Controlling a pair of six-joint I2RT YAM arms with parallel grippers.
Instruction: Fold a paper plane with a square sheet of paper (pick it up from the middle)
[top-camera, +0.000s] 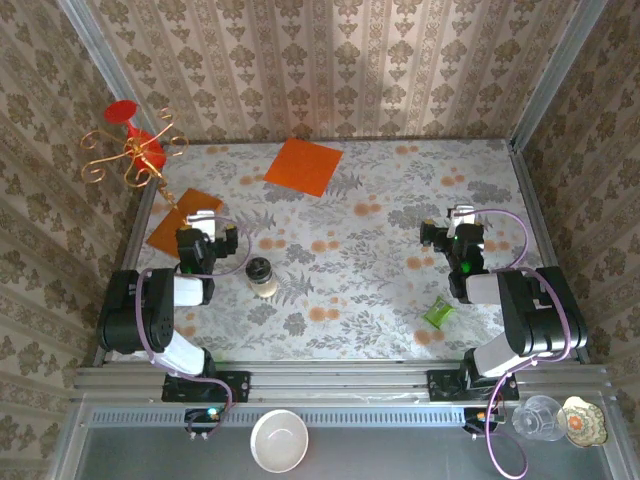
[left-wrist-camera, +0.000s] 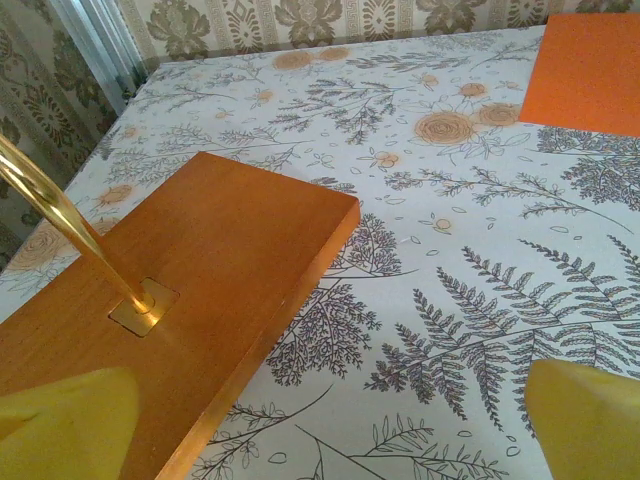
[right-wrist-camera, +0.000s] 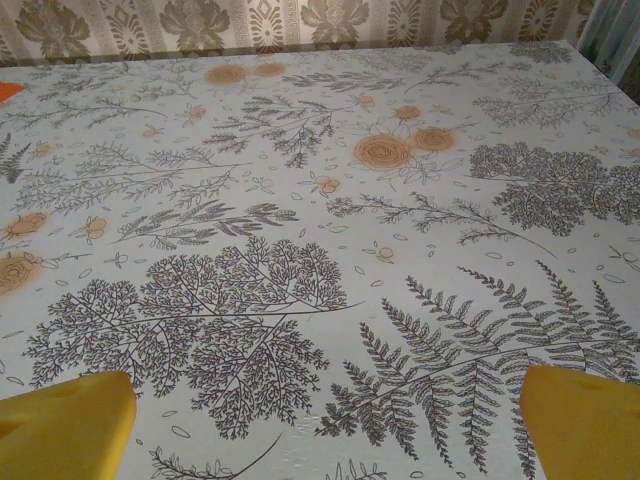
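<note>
Table (top-camera: 380, 270) carries the square sheet of paper (top-camera: 303, 166) flat near its far edge, unfolded, so pickup comes first. Left gripper (left-wrist-camera: 330, 420) and right gripper (right-wrist-camera: 325, 420) hang spread wide, empty; one should reach the sheet's middle

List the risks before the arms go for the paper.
1. The left gripper hangs close to the wooden base and its gold rod; swinging toward the paper might clip them.
2. The paper lies flat on the table, so a middle pinch may slip or crumple it.
3. The jar stands near the left arm and could be knocked over.
</note>
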